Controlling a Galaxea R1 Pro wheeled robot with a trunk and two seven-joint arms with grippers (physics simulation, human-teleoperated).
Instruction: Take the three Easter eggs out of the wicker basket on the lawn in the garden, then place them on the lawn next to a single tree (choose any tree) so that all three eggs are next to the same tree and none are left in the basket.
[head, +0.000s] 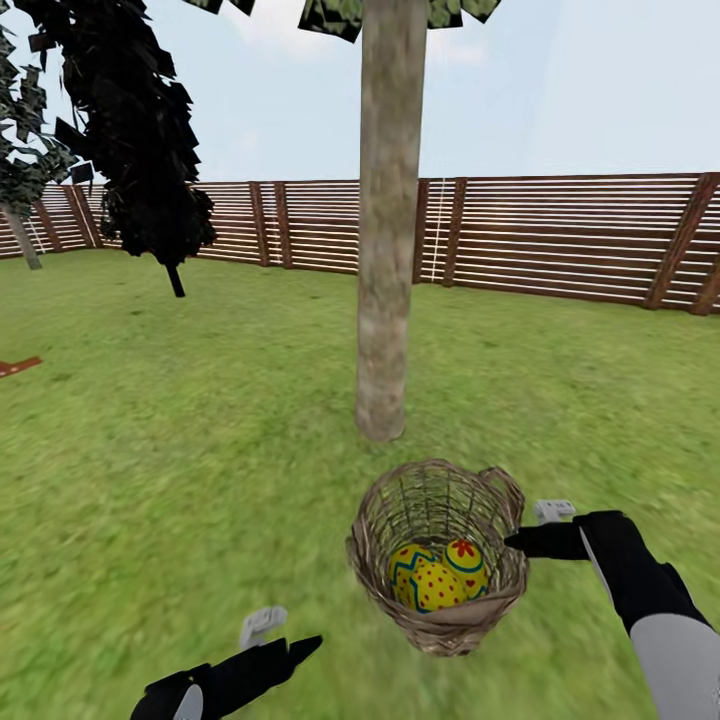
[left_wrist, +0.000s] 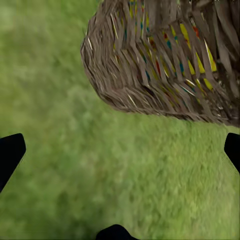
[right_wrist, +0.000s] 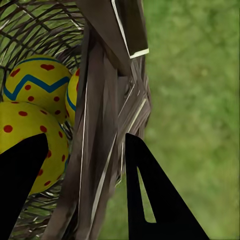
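Note:
The wicker basket (head: 437, 612) hangs tilted above the lawn (head: 200, 450), just in front of the pale trunk of the tree (head: 385, 300). Three yellow Easter eggs lie inside: a zigzag one (head: 408, 562), a red-dotted one (head: 438, 588) and one with a red flower (head: 466, 562). My right gripper (head: 530, 530) clamps the basket's right rim. In the right wrist view one finger (right_wrist: 20, 185) is inside by the eggs (right_wrist: 37, 82) and the other (right_wrist: 155, 200) is outside the wall (right_wrist: 100, 150). My left gripper (head: 285, 640) hangs open over the grass beside the basket (left_wrist: 165, 65).
A brown slatted fence (head: 560, 235) closes the yard behind the tree. A dark, nearly black tree (head: 140, 130) stands at the back left. A reddish-brown edge (head: 18, 366) shows at the far left. Grass spreads all around the trunk.

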